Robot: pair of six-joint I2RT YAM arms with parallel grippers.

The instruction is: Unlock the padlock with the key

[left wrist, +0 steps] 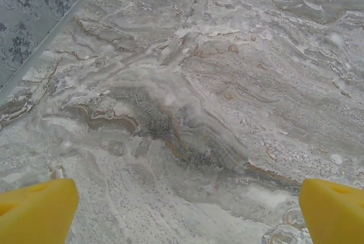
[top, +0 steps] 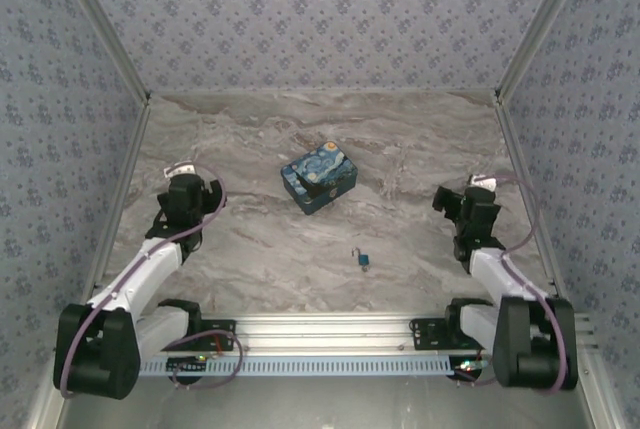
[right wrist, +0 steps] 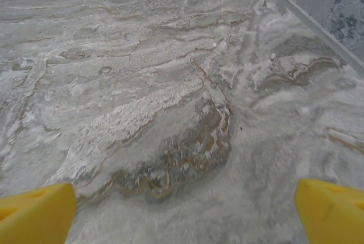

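The left gripper [left wrist: 185, 204] is held released, its yellow fingers [left wrist: 37, 210] spread wide over bare table [top: 250, 249]. The right gripper [right wrist: 182, 207] is likewise held wide apart over the stone. In the top view a blue-and-yellow starry-night box [top: 319, 176] is seen near the table's middle, set askew and well apart from both arms. The padlock [top: 362, 262] lies flat on the table nearer than the box, between the arms and closer to the right one. It is tiny, with a teal body. A small dark piece [top: 355, 250] is seen just beside it (too small to identify). The table is grey-brown veined marble, and the walls [top: 60, 99] are papered in a floral print.
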